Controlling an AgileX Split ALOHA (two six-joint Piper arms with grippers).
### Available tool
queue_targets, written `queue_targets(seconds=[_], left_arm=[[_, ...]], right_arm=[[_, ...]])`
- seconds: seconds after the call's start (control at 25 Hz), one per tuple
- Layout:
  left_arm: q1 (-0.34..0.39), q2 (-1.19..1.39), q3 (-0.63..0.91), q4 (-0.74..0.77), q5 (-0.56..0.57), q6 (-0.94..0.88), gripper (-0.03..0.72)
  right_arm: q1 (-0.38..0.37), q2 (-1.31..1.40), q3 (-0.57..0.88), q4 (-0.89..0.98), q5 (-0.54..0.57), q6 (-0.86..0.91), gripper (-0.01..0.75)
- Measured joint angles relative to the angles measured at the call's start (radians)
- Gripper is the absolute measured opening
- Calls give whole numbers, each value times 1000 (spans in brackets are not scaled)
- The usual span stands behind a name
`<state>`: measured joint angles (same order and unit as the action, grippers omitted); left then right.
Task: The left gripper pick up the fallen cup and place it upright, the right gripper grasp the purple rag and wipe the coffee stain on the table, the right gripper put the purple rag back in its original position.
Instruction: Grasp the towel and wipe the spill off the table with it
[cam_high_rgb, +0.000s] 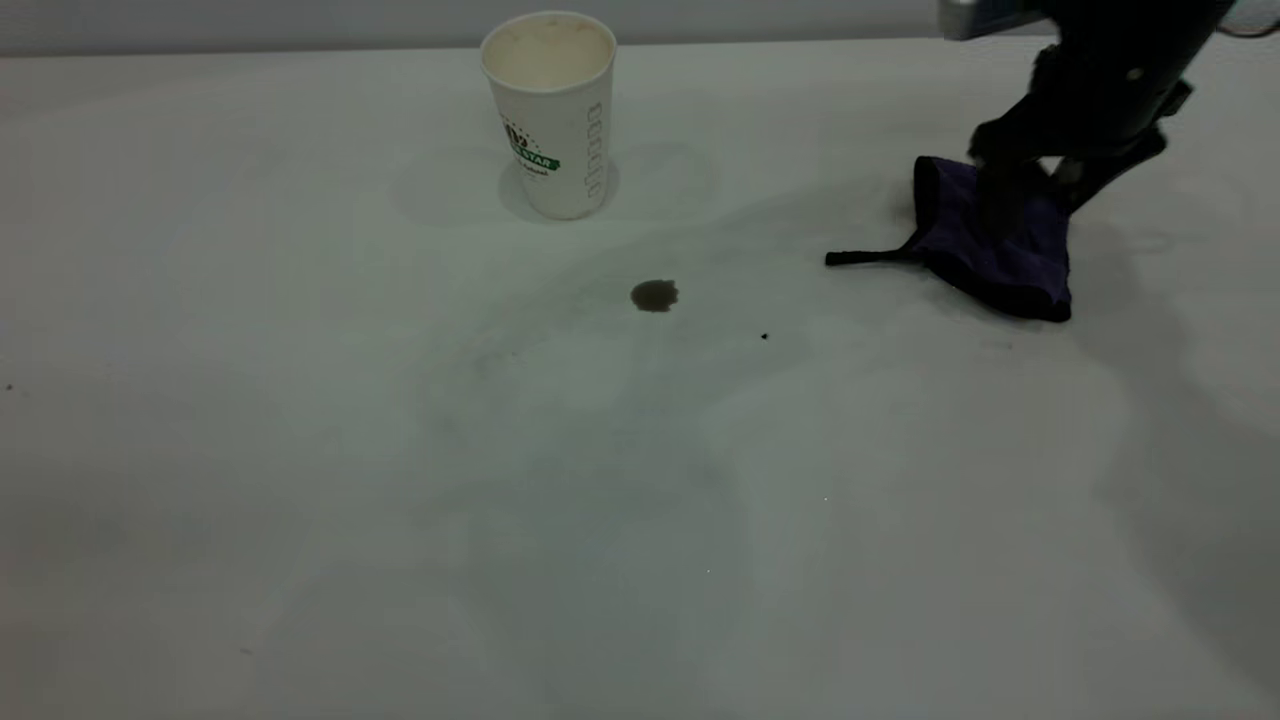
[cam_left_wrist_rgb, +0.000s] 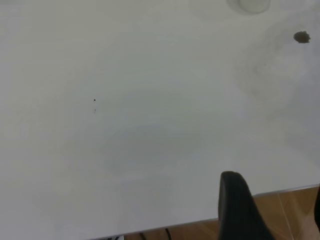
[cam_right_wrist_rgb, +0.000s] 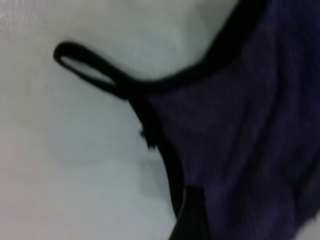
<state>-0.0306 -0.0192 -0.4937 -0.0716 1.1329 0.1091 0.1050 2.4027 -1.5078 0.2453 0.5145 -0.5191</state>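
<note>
The white paper cup (cam_high_rgb: 550, 110) stands upright at the back of the table (cam_high_rgb: 400, 480), green logo facing front. The coffee stain (cam_high_rgb: 655, 295) lies in front of it, slightly right; it also shows in the left wrist view (cam_left_wrist_rgb: 301, 37). The purple rag (cam_high_rgb: 1000, 245) lies at the right, its black loop strap (cam_high_rgb: 865, 258) pointing left. My right gripper (cam_high_rgb: 1040, 185) is coming down over the rag's far part, fingers apart above the cloth; the right wrist view shows one finger (cam_right_wrist_rgb: 192, 217) over the rag (cam_right_wrist_rgb: 250, 125). My left gripper (cam_left_wrist_rgb: 277, 215) is open and empty over the table's edge, out of the exterior view.
A tiny black speck (cam_high_rgb: 765, 336) lies right of the stain. In the left wrist view the table edge (cam_left_wrist_rgb: 280, 192) gives onto a wooden floor (cam_left_wrist_rgb: 290, 215). A grey wall runs behind the table.
</note>
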Motion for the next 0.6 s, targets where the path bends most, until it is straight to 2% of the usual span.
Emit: queue_targets(seconds=[0.24,0.52,0.6], left_arm=[[0,0,0,0,0,0,434],[0,0,0,0,0,1,434],[0,0,0,0,0,1,434]], right_arm=[[6,51,-28,0,-78,-1,659],[6,103,-32,2,-132,11,528],[6,108,-35,10,-133,15,458]])
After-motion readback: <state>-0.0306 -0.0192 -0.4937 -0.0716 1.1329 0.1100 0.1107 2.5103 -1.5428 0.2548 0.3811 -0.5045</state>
